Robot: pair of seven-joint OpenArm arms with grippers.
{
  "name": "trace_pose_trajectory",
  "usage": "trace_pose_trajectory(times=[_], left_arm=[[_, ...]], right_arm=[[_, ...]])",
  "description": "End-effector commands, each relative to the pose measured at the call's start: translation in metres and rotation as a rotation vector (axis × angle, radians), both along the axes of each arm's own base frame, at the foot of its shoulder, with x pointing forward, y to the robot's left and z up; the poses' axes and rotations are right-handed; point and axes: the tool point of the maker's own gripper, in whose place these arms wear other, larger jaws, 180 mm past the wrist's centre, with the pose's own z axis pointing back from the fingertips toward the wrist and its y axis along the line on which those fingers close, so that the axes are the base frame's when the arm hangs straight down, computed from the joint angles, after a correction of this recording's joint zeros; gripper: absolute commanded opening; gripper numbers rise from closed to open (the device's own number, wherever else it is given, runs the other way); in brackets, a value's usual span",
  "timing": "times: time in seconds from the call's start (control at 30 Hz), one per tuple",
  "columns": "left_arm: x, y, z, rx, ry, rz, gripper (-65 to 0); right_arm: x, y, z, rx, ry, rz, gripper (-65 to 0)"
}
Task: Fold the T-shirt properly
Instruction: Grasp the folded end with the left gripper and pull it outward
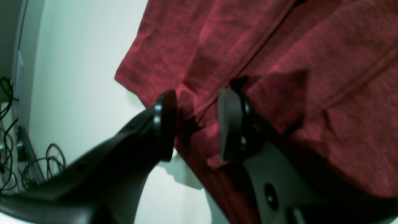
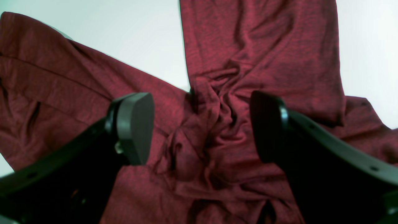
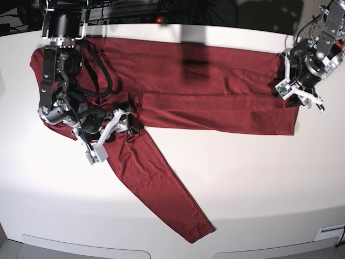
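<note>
One maroon T-shirt [image 3: 215,91] sprawls across the white table [image 3: 253,183], a sleeve trailing toward the front. Best gather the bunched armpit squarely: right gripper [image 2: 202,127] gapes empty above it; left gripper [image 1: 196,124] straddles the hem edge, half-parted, not pinching.

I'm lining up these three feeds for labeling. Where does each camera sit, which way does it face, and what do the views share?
Left wrist: sits behind the left gripper, facing down at the shirt edge and white table; both fingers show.
Right wrist: sits behind the right gripper, facing bunched shirt; fingers wide apart.
Base: overhead, facing down on the whole table; both arms show, left gripper on the right side.
Shared: the same red shirt and table.
</note>
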Motion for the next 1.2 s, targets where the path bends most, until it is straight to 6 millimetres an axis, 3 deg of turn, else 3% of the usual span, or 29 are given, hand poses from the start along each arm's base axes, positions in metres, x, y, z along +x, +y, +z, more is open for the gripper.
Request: trace_pose_trajectory(times=[0.0,0.13,0.33,0.53,0.63,0.93,1.17], left_arm=[[0.009,0.01,0.008,0.032,-0.033,0.017,-43.7],[0.021,0.011,0.016,0.03,-0.078,0.036,-43.9],[0.023,0.01,0.018,0.012,-0.081,0.044,-56.6],[0.024,0.002,0.021,-0.031,-0.107,0.009,-58.1],[0.024,0.003,0.02,-0.031,-0.106,0.01,-65.0],[0.024,0.003,0.02,-0.03,-0.106,0.01,-65.0],[0.027,0.015,0.027,0.031,-0.124,0.087,-65.0]], right_arm=[[0.011,0.002,0.017,0.015,-0.059,0.008,-18.0],[0.011,0.002,0.017,0.017,-0.059,0.008,-18.0],[0.011,0.002,0.017,0.018,-0.059,0.008,-18.0],[0.011,0.002,0.017,0.017,-0.058,0.008,-18.0],[0.01,0.002,0.017,0.017,-0.058,0.008,-18.0],[0.011,0.002,0.017,0.017,-0.058,0.008,-18.0],[0.01,0.001,0.016,0.013,-0.058,0.008,-18.0]])
